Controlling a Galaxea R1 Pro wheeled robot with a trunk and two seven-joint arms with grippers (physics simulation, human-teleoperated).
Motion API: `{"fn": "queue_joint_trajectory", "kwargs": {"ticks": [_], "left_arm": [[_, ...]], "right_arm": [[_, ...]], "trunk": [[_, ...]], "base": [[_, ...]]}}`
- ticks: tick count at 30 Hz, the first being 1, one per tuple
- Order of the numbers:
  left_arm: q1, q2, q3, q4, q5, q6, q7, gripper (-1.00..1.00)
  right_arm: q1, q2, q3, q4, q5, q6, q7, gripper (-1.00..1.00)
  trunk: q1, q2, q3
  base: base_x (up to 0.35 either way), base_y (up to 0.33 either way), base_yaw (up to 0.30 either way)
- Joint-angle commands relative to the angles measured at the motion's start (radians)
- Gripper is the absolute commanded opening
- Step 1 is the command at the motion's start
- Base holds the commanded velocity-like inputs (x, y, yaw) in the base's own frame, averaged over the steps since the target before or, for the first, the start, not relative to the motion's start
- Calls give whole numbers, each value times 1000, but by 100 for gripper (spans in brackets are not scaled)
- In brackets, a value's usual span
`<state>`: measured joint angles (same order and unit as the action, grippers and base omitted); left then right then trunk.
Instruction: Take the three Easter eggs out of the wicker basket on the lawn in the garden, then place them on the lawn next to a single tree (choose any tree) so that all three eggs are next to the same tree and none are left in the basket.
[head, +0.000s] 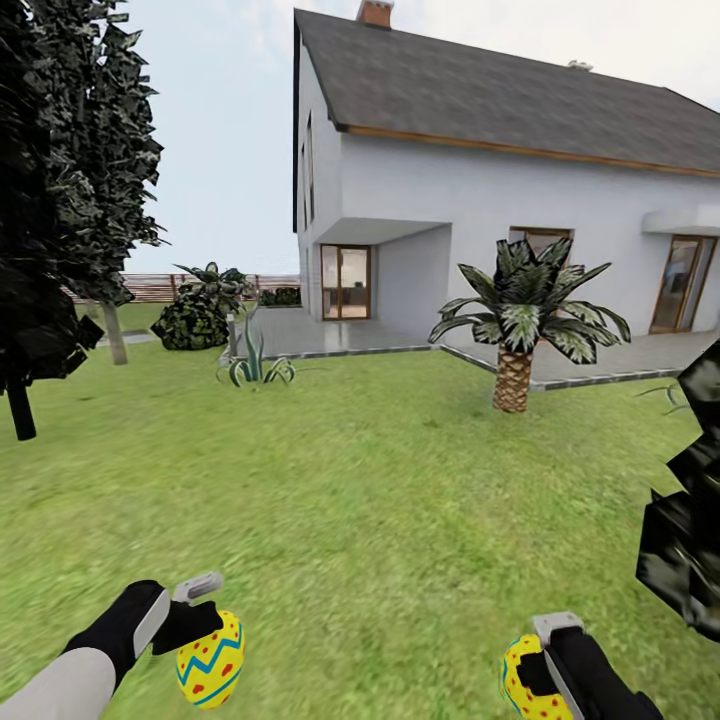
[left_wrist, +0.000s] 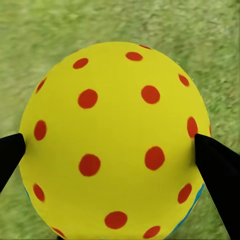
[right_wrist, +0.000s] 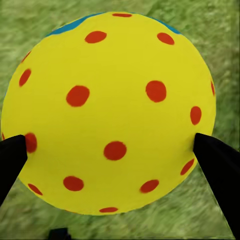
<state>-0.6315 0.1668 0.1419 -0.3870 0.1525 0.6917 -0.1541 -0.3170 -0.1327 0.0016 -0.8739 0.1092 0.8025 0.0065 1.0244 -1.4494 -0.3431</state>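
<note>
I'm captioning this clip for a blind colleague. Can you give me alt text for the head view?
Each gripper holds a yellow Easter egg over the lawn: left gripper with the left egg, right gripper with the right egg. Beyond stand a short palm and a white house.

Nothing here can be read: no words, labels, brands, numbers or signs. The two eggs carry only painted pattern, red dots and blue zigzag bands on yellow, and no lettering. The white house at about one o'clock has bare walls and plain glazed doors with no writing on them.
</note>
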Motion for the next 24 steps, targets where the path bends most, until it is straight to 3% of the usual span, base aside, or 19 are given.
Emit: {"fn": "queue_joint_trajectory", "kwargs": {"ticks": [1,3,5,13,18,24], "left_arm": [[-1,-3,5,-1,2,6,-1,-100],[-1,-2,5,-1,2,5,-1,-100],[-1,0,5,-1,2,5,-1,-100],[-1,-4,5,-1,2,5,-1,-100],[-1,-8,4,-1,2,3,-1,-100],[-1,-6,5,-1,2,3,-1,-100]], "right_arm": [[-1,0,-7,1,5,7,-48,-100],[-1,4,-11,2,-3,7,-137,-100],[-1,9,-9,3,-5,7,-153,-100],[-2,11,-5,3,-5,10,-158,-100],[-64,36,-5,91,-3,42,-158,-100],[-68,50,-4,112,-1,44,-161,-100]], "trunk": [[1,-1,-1],[1,-1,-1],[1,-1,-1],[1,-1,-1],[1,-1,-1],[1,-1,-1]], "base": [[328,0,0],[328,0,0],[327,0,0],[327,0,0],[328,0,0],[327,0,0]]}}
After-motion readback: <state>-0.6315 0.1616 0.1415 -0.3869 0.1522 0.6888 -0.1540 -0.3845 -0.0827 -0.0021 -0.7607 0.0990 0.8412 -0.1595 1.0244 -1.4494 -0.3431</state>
